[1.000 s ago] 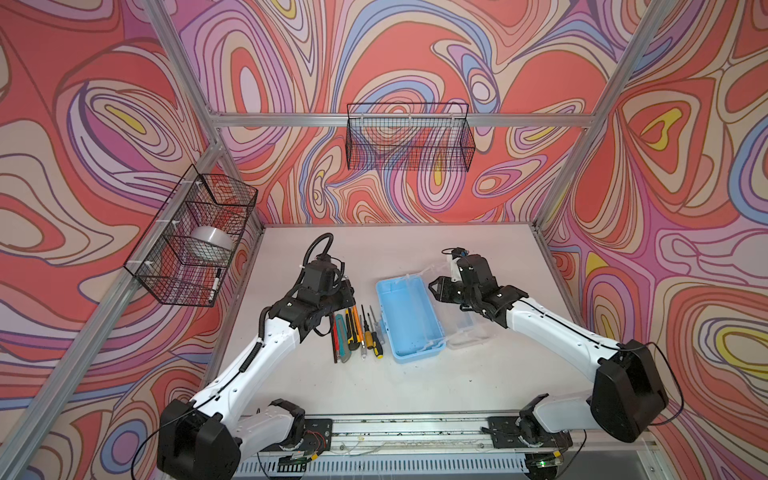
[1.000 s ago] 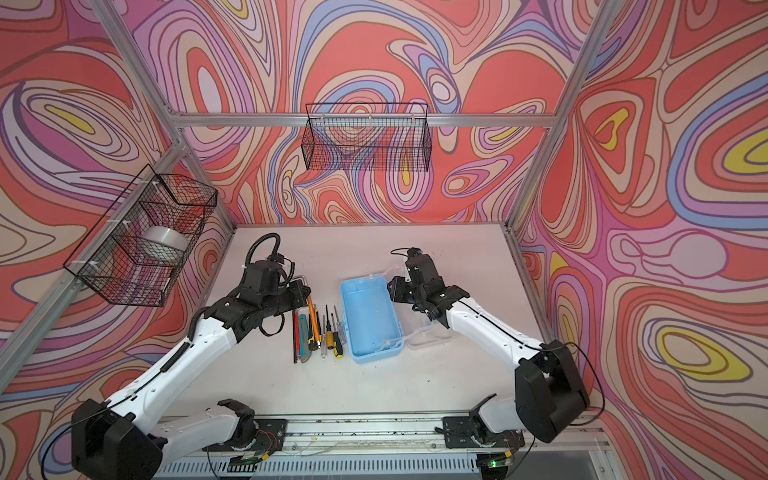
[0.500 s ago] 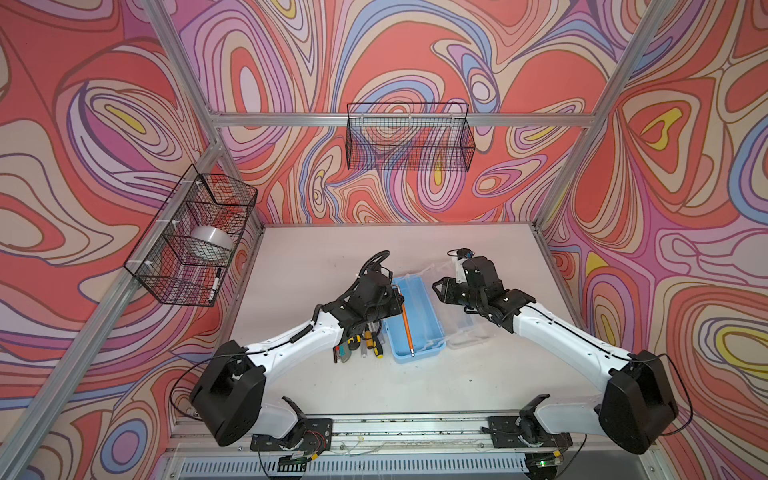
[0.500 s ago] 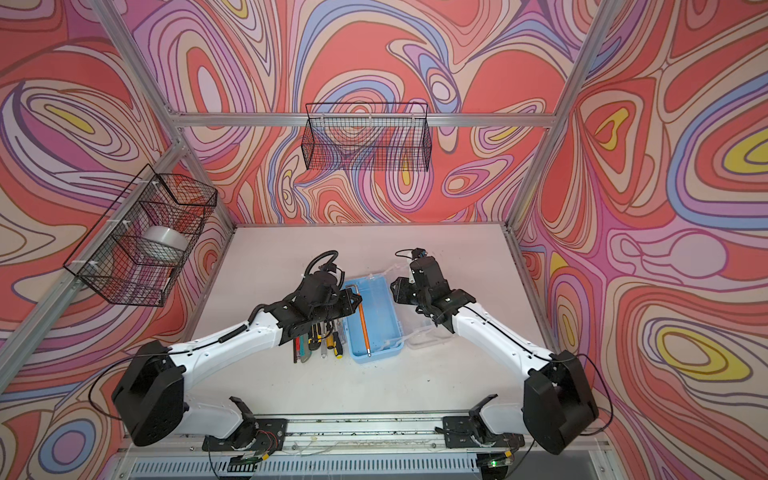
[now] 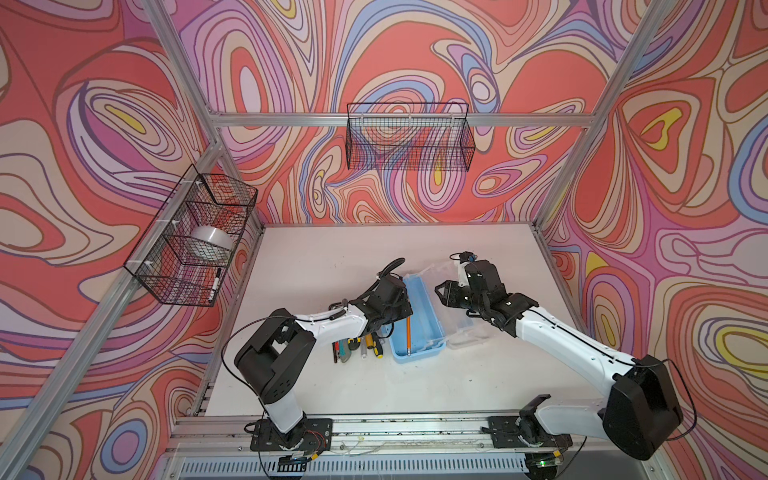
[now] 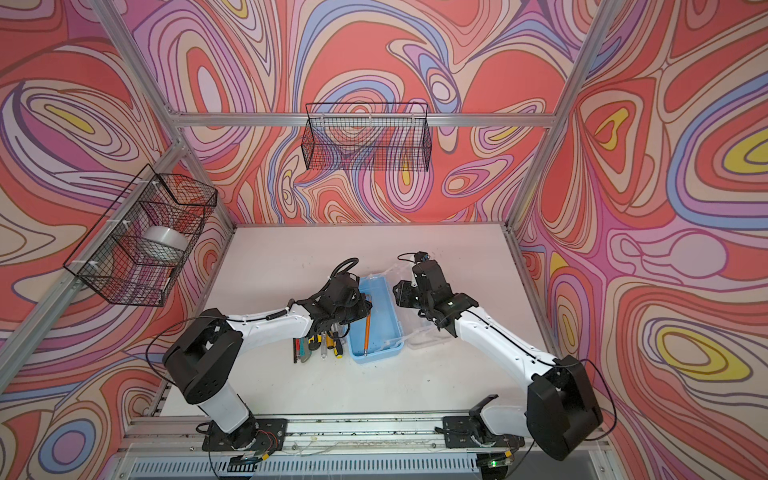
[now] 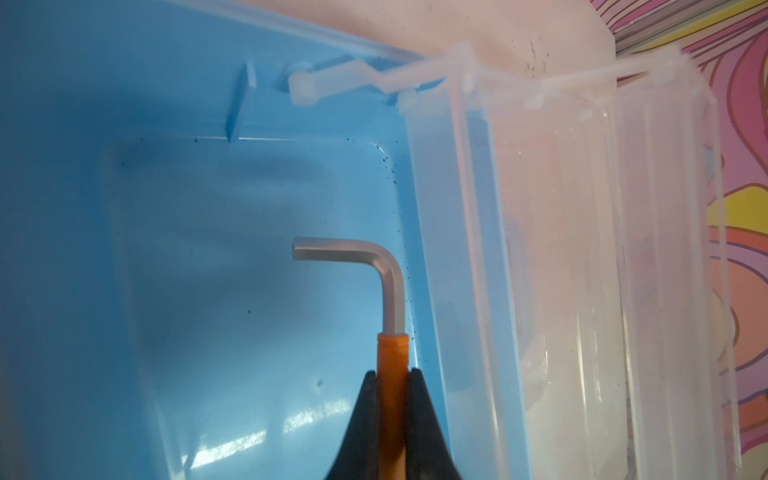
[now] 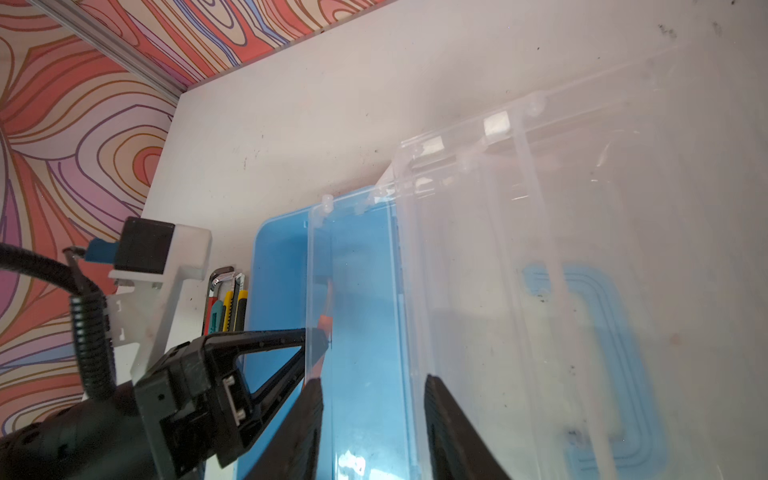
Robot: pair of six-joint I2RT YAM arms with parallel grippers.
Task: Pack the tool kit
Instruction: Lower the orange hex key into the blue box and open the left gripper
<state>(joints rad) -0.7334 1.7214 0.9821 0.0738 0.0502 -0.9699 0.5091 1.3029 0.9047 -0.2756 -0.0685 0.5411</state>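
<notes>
The light-blue case (image 5: pixel 422 332) (image 6: pixel 380 338) lies open mid-table. My left gripper (image 7: pixel 392 374) (image 5: pixel 405 309) (image 6: pixel 365 305) reaches into it from the left, shut on an orange-sleeved hex key (image 7: pixel 390 291) (image 5: pixel 408 332) whose bent steel end hangs just above the case floor (image 7: pixel 208 249). My right gripper (image 8: pixel 372 380) (image 5: pixel 441 291) (image 6: pixel 399 291) is part open above the clear inner tray (image 8: pixel 357 270) (image 7: pixel 561 249), which is swung out to the case's right. Beyond the tray lies the clear lid (image 8: pixel 582 187). The other tools (image 5: pixel 357 347) (image 6: pixel 320 345) (image 8: pixel 226 303) lie in a row left of the case.
A black wire basket (image 5: pixel 409 141) hangs on the back wall. Another wire basket (image 5: pixel 195 245) on the left wall holds a tape roll (image 5: pixel 210 243) and a marker (image 5: pixel 214 284). The arm bases sit on the front rail (image 5: pixel 395 428).
My left arm swung from the far end of the tool row over to the blue case, carrying the orange hex key into it. The right gripper stayed above the clear tray.
</notes>
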